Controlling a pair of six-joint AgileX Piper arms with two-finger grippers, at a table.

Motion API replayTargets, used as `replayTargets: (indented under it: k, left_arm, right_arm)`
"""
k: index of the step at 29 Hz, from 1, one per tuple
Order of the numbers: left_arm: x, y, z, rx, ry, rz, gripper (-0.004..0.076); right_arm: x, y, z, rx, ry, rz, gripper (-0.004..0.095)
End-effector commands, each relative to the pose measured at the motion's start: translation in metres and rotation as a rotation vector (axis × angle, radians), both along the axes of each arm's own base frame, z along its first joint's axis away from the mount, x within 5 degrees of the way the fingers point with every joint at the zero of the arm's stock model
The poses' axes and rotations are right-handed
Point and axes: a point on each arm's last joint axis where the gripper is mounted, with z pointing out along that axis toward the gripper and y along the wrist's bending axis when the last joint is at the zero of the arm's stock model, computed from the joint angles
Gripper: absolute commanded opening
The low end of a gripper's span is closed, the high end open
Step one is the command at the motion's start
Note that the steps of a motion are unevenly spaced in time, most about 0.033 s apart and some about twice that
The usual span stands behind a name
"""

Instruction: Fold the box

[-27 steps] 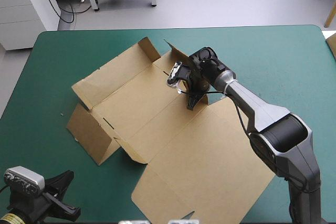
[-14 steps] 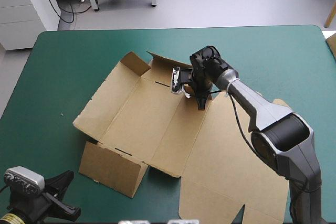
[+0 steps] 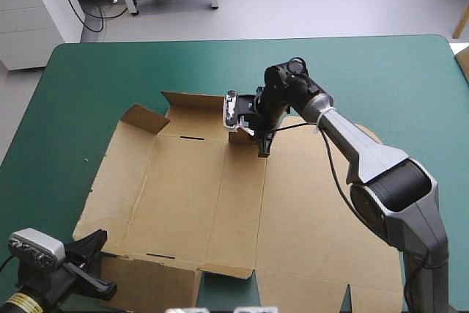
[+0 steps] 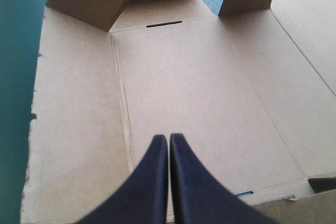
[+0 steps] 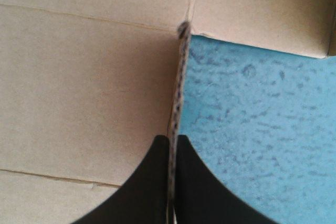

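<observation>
Box (image 3: 220,203) lies spread open (right end effector (image 5: 172,141) pinching it).

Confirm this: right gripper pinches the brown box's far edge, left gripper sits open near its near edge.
The left gripper is shut, not open: the left wrist view shows its fingers meeting in one arch. The right gripper does pinch the box's far edge.

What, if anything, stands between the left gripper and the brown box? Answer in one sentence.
Nothing visible does: the left gripper, shut, points at bare brown board of the box, with no object between them.
</observation>
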Motion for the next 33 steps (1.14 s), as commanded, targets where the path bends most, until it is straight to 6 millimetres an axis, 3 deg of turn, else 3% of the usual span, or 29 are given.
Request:
replayTargets:
  k: [1,11,21,26,28,29,33]
  left_arm:
    - [0.003,-0.003,0.013,-0.058,-0.083,-0.010,-0.0008]
    - [0.001,-0.005,0.014,-0.095,-0.049,-0.030,-0.0008]
    - [-0.006,0.000,0.018,-0.024,-0.008,-0.018,-0.0008]
    - [-0.006,0.000,0.018,-0.024,-0.008,-0.018,-0.0008]
    - [-0.006,0.000,0.018,-0.024,-0.008,-0.018,-0.0008]
    - [-0.006,0.000,0.018,-0.024,-0.008,-0.018,-0.0008]
    - [-0.006,0.000,0.018,-0.024,-0.008,-0.018,-0.0008]
  right_arm:
    - [-0.007,-0.004,0.041,0.071,-0.096,0.012,-0.0022]
    - [0.005,-0.002,0.011,0.002,-0.053,-0.025,-0.0022]
    - [0.008,-0.004,0.013,0.012,-0.052,-0.110,0.0016]
    - [0.005,-0.003,0.048,0.110,-0.085,-0.195,0.0226]
    - [0.001,-0.005,0.071,0.169,-0.117,-0.233,0.0335]
    - [-0.004,-0.008,0.094,0.224,-0.145,-0.291,0.0399]
    - [-0.024,-0.025,0.140,0.291,-0.226,-0.386,0.0405]
